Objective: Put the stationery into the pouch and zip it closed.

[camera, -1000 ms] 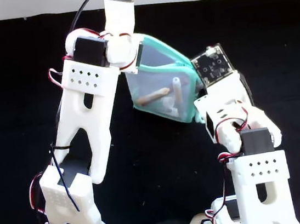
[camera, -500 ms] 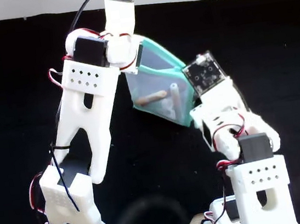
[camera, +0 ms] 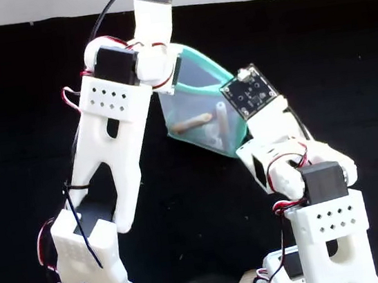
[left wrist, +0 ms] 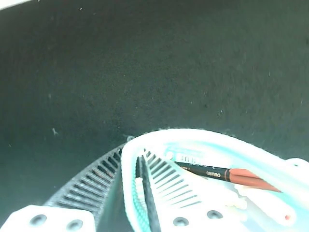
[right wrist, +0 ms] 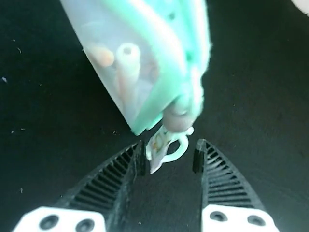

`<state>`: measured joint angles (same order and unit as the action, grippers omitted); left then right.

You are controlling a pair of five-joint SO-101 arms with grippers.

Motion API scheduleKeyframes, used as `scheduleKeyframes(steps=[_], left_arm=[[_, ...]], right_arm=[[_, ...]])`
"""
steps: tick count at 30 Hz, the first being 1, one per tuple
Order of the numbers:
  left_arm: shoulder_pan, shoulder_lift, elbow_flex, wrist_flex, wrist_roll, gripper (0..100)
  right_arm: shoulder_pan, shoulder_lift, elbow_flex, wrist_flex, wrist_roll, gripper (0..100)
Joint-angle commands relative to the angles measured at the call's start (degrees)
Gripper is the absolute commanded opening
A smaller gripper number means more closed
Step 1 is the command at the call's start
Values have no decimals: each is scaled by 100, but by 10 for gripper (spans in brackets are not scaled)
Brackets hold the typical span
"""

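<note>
Black cloth covers the bench [camera: 345,58], and the pouch [camera: 199,115] rests on it; the left tool [left wrist: 137,169] is clamped on the pouch's upper rim, beside its open mouth; the stationery [camera: 193,121] lies inside the pouch, a dark pen [left wrist: 227,174] among it; the right tool [right wrist: 166,150] sits at the pouch's lower end, jaws parted and gripping nothing, with the zip pull [right wrist: 170,145] dangling between them. Zipping looks to be the step in hand; the right tool should close squarely on the pull's ring, not on the pouch's fabric, then draw along the pouch's teeth toward the held end while the left tool keeps the rim taut. Against the frame a second back, the right arm has swung in closer to the pouch, its wrist now overlapping the pouch's lower corner.
</note>
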<state>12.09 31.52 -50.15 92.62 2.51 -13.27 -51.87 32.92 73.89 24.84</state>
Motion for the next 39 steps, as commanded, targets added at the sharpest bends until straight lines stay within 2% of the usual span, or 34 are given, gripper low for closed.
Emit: scheduleKeyframes(steps=[1,5,9,13,23,30,33,39], left_arm=[[-75,444,22,-26,-651,7],[-66,-4,22,-62,-703,7],[-101,-400,22,-35,-1064,7],[-136,-646,22,-44,-1081,7],[119,-1138,-154,-26,-1090,7],[189,-1051,-136,-26,-1099,7],[189,-1033,-127,-26,-1099,7],[189,-901,-127,-26,-1090,7]], right_arm=[[215,-48,-277,-110,35,175],[637,-48,-295,-92,53,175],[664,-48,-303,-66,53,175],[637,-57,-268,-66,26,175],[-233,-734,391,-119,18,174],[-180,-778,1165,-1095,-123,174],[-189,-769,1059,-1191,-484,175],[-189,-760,1095,-1288,-545,175]])
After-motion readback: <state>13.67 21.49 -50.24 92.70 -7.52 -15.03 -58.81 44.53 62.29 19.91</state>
